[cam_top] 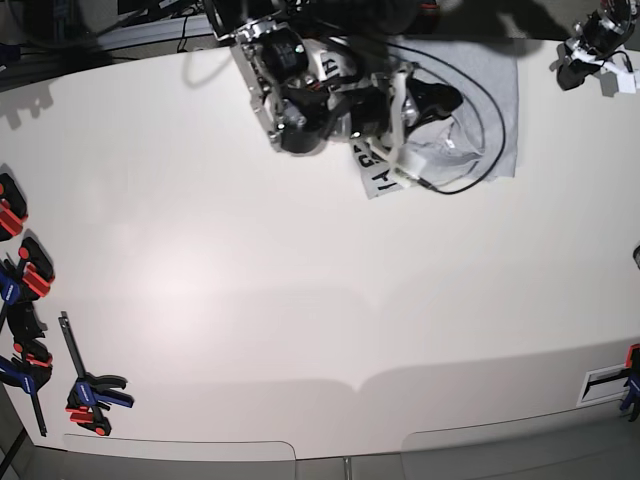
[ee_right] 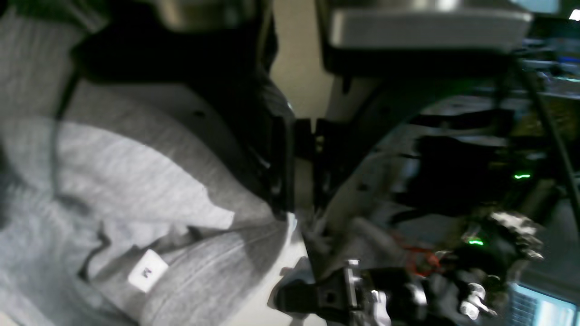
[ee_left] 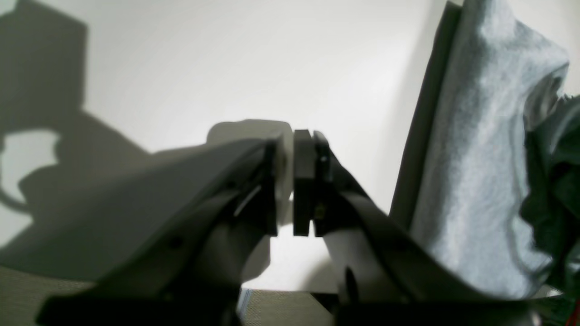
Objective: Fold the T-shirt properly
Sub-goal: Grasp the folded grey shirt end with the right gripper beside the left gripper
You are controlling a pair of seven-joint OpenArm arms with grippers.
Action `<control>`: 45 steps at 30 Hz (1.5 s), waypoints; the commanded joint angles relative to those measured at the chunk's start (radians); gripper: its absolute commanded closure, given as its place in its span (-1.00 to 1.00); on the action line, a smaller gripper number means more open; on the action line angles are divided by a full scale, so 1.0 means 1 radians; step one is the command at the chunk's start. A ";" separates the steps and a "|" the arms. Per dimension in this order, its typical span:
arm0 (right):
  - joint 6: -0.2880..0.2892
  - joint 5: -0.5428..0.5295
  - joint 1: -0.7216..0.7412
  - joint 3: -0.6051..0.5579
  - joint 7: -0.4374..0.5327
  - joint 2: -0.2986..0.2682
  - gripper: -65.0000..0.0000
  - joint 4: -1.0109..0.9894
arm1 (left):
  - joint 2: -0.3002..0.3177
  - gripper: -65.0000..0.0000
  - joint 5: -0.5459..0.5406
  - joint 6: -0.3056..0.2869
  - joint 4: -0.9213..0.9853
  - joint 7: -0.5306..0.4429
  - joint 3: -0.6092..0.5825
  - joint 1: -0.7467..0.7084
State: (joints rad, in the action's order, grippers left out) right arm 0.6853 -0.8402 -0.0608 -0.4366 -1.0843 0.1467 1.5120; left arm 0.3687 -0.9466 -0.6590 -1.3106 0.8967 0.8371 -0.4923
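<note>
Right claw (ee_right: 302, 181) (shut) on T-shirt (ee_right: 136, 203) edge, fabric leftward

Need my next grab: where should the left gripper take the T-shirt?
Probably the straight side edge of the T-shirt, coming in from the bare table beside it; that edge lies flat and open, while the far side is bunched.

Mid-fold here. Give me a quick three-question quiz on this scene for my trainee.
1. True or false: the left gripper holds the T-shirt.
2. Which gripper is over the T-shirt in the base view? A) left gripper B) right gripper C) both
3. Fill in: the lettering showing on the turned-up cloth is ____ in colour.

Key: 1 false, it is shut on nothing, beside the cloth. 2 B. 3 black.
</note>
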 commanded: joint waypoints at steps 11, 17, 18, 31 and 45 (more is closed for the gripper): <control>-0.020 0.218 0.075 -0.175 0.301 0.010 1.00 0.018 | 0.017 0.89 -0.001 0.000 -0.008 0.008 0.005 -0.006; -0.024 0.217 0.140 -0.173 0.350 0.010 1.00 0.018 | 0.017 0.89 -0.001 0.000 -0.008 0.023 0.005 -0.006; -0.024 0.217 0.148 -0.173 0.354 0.010 1.00 0.018 | 0.017 0.89 -0.001 0.000 -0.008 0.023 0.005 -0.006; -0.024 0.309 0.163 -0.264 0.492 0.010 1.00 0.018 | 0.014 0.89 -0.001 0.000 -0.008 0.022 -0.030 -0.006; -0.150 0.530 0.164 -0.408 0.616 0.010 1.00 0.017 | 0.014 0.89 -0.001 0.001 -0.008 0.018 -0.101 -0.006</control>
State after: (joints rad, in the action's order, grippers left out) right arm 0.5335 -0.2901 0.0875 -0.8444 -0.5034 0.1387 1.5120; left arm 0.3687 -0.9703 -0.6624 -1.3117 0.8940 0.7341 -0.4919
